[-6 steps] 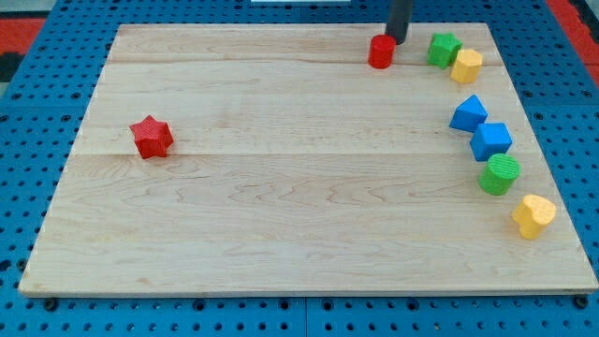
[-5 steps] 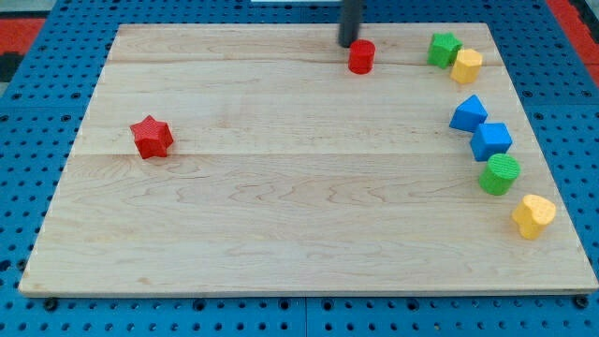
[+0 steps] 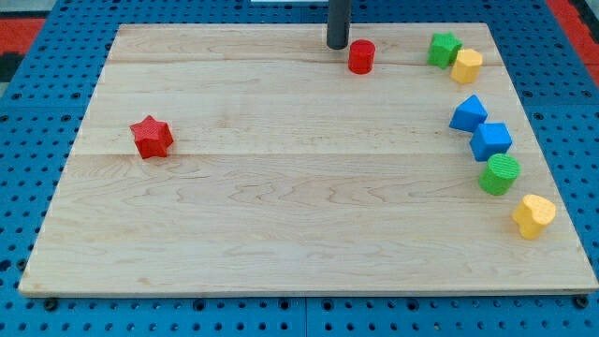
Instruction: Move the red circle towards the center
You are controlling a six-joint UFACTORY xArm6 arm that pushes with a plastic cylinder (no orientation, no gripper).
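Observation:
The red circle (image 3: 361,57), a short red cylinder, stands near the top edge of the wooden board (image 3: 281,215), a little right of the middle. My tip (image 3: 337,46) is just to its upper left, a small gap apart from it. The dark rod rises out of the view's top.
A red star (image 3: 152,138) lies at the left. Along the right side run a green block (image 3: 444,49), a yellow block (image 3: 466,66), a blue triangle (image 3: 468,113), a blue cube (image 3: 491,140), a green cylinder (image 3: 500,174) and a yellow heart (image 3: 533,215).
The red circle slid a little left and down from its first spot. My tip moved left from the circle's upper right to its upper left.

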